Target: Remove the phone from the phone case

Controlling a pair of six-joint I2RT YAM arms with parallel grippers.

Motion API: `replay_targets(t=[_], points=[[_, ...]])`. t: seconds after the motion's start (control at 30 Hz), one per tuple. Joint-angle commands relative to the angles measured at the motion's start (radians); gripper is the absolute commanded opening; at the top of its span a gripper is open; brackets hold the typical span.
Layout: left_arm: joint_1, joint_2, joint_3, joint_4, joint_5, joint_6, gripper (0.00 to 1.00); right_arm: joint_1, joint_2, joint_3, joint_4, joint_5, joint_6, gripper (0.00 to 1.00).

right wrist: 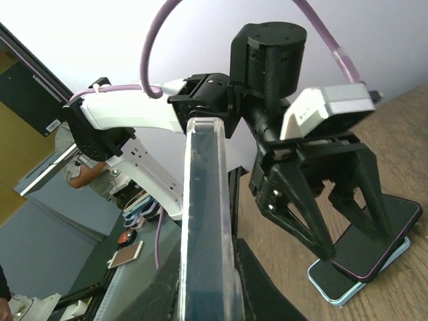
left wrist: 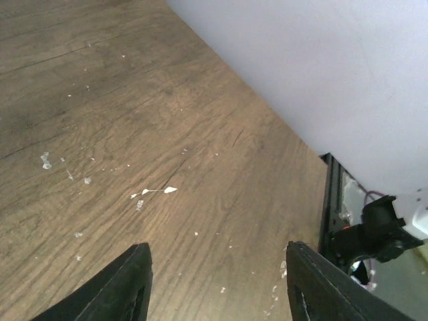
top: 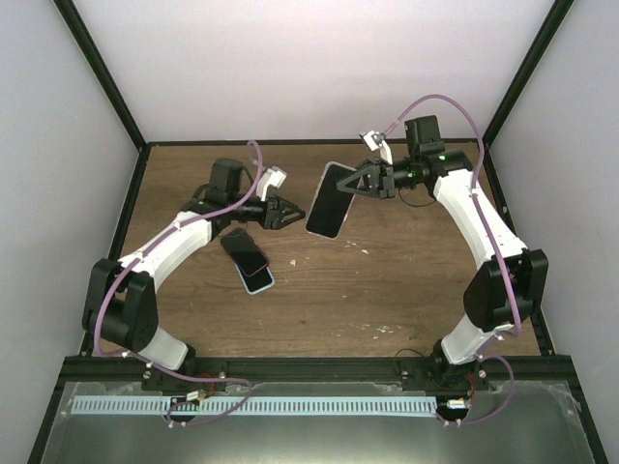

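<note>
The phone in its clear case (top: 329, 200) is held up off the table, tilted, by my right gripper (top: 352, 183), which is shut on its right edge. In the right wrist view the cased phone (right wrist: 207, 214) shows edge-on between my right gripper's (right wrist: 208, 294) fingers, with the clear rim on its right side. My left gripper (top: 293, 214) is open and empty, just left of the phone's lower end, not touching it. In the left wrist view my left gripper (left wrist: 219, 284) shows only bare wood between its spread fingers.
Two other phones lie stacked on the wooden table (top: 387, 290) under my left arm: a dark one with a pink rim (top: 242, 248) on a light blue one (top: 258, 279). They also show in the right wrist view (right wrist: 378, 244). Black frame posts stand at the back corners.
</note>
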Motion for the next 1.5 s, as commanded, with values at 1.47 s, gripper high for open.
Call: replay_targets(t=[1.47], points=[[-0.060,-0.300,-0.264,0.239,0.265,-0.262,0.63,-0.003,-0.232,-0.370,0.610,0.077,0.630,0.01]])
